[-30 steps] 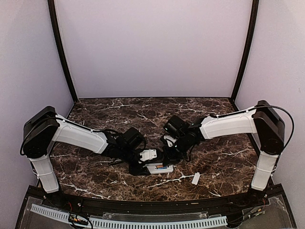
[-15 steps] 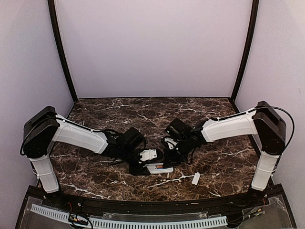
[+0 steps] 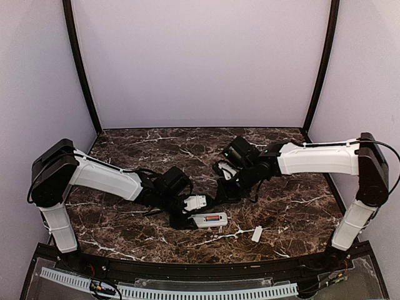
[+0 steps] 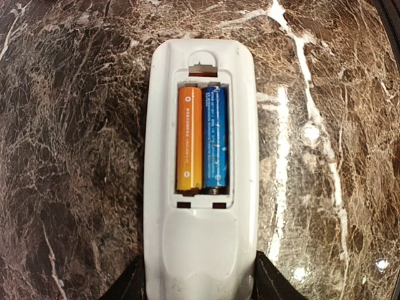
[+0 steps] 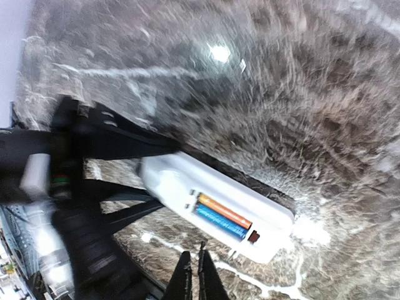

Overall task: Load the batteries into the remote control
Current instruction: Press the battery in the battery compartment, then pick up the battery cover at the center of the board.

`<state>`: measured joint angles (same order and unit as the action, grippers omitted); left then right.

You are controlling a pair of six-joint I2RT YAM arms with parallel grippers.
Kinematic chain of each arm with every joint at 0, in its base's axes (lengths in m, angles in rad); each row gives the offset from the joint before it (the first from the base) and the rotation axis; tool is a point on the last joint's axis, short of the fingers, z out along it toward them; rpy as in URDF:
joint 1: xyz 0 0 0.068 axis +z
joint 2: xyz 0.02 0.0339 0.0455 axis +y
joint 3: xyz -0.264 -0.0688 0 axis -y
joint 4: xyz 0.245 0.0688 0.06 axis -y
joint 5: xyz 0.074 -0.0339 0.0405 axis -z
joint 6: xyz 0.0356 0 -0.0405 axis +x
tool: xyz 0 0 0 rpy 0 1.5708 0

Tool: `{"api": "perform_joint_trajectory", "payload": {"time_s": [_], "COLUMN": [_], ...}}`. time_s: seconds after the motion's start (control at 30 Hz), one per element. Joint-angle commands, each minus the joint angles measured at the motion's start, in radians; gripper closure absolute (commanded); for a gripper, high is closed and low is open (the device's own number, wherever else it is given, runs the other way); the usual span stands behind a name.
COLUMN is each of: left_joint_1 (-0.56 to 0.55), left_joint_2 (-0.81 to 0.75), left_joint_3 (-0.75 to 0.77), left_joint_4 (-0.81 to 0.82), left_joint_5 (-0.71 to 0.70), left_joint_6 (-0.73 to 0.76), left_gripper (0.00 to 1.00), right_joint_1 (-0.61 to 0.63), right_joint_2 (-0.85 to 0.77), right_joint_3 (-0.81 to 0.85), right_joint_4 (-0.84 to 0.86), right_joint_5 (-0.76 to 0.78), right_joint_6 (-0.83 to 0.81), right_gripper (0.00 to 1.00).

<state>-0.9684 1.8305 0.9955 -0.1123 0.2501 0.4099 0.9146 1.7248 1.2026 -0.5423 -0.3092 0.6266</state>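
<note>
Marble worktop (image 4: 75, 156): left pincer (image 4: 200, 284) clamps the remote control (image 4: 200, 237). Both batteries (image 4: 201, 139) sit inside it, loading seemingly done; right pincer (image 5: 194, 275) together.

My left gripper (image 3: 189, 218) blocks one end of the remote control (image 3: 210, 219). Its top and other sides are open.

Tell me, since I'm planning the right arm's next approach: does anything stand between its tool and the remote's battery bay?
Nothing visible does. The right tool hangs clear above the remote, whose bay faces up with both batteries seated. The left tool clamps the remote's end away from the bay.
</note>
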Motion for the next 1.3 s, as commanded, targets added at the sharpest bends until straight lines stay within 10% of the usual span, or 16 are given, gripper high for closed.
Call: {"api": "perform_joint_trajectory", "payload": {"time_s": [0.0, 0.47, 0.7, 0.97, 1.03, 1.27], "left_joint_1": [-0.005, -0.006, -0.007, -0.014, -0.017, -0.029], "left_joint_2": [0.032, -0.076, -0.207, -0.285, -0.299, -0.377], "left_joint_3": [0.002, 0.002, -0.029, -0.044, -0.054, -0.092], "left_joint_4": [-0.064, -0.054, -0.042, -0.034, -0.026, -0.026], "left_joint_5": [-0.022, -0.024, 0.009, -0.006, -0.017, -0.063], "left_joint_6": [-0.007, -0.031, -0.074, -0.101, -0.107, -0.103], "left_gripper": [0.55, 0.17, 0.13, 0.14, 0.14, 0.14], "right_joint_1": [-0.032, -0.092, -0.105, -0.114, -0.113, 0.0], "right_joint_2": [-0.133, -0.307, -0.28, -0.084, -0.054, -0.085], "right_joint_3": [0.006, -0.173, -0.26, -0.011, 0.057, -0.032], "right_joint_4": [-0.099, -0.429, -0.429, -0.543, -0.533, -0.496], "right_joint_5": [0.157, 0.357, 0.23, 0.156, 0.103, 0.277], "right_joint_6": [0.023, -0.062, -0.14, -0.41, -0.482, -0.867], "right_gripper": [0.87, 0.41, 0.4, 0.48, 0.38, 0.34]}}
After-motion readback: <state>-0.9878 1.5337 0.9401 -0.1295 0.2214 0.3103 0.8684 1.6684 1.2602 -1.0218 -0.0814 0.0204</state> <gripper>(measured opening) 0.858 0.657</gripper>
